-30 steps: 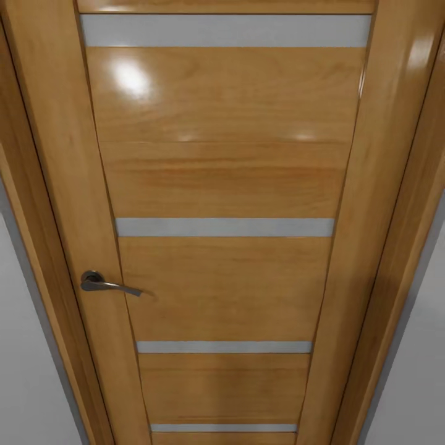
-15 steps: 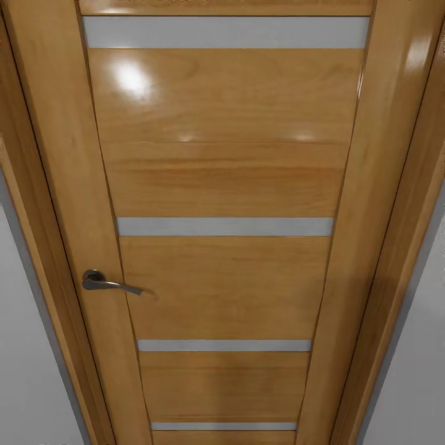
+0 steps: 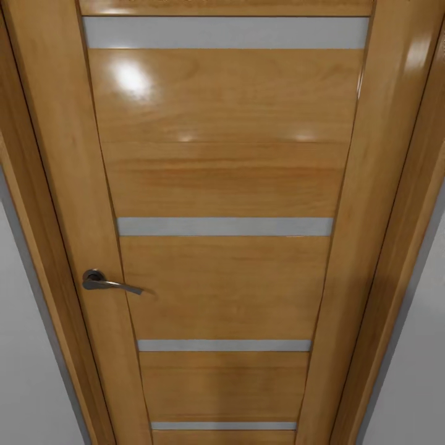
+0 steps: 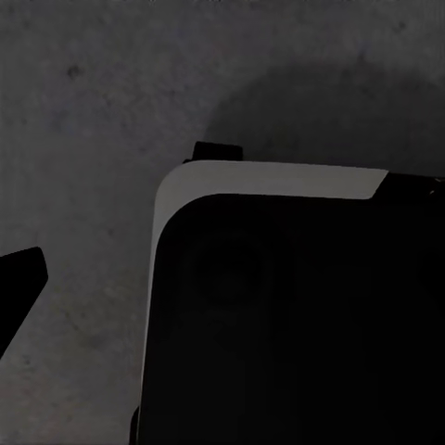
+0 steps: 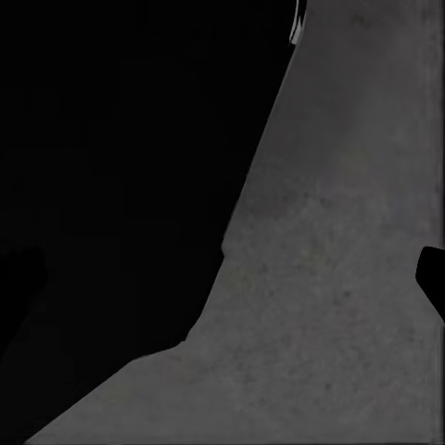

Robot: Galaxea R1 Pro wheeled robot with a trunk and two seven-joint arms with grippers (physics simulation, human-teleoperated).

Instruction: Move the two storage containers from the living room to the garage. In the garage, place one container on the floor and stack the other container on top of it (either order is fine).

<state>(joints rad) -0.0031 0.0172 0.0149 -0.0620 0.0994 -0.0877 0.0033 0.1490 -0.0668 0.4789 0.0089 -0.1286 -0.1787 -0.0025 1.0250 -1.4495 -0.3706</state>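
The two storage containers are out of view. In the head view a wood-panelled door (image 3: 225,179) stands shut close in front of me, its grey lever handle (image 3: 108,283) at the left. Both wrist views look down on dark grey mottled concrete floor (image 4: 93,111) (image 5: 343,306). One black fingertip (image 4: 19,287) of my left gripper (image 4: 222,287) shows at the picture's edge, and one black fingertip (image 5: 432,278) of my right gripper (image 5: 222,278) likewise. Both grippers are spread wide with nothing between their fingers.
The door has horizontal frosted strips (image 3: 225,226) and a wooden frame (image 3: 386,185), with grey-white wall (image 3: 25,346) on both sides. My black base with a white rim (image 4: 269,181) fills much of the left wrist view; a black body (image 5: 120,167) covers half of the right wrist view.
The head view has crept very slightly, so the door sits a touch differently in the picture. Nothing else has moved.
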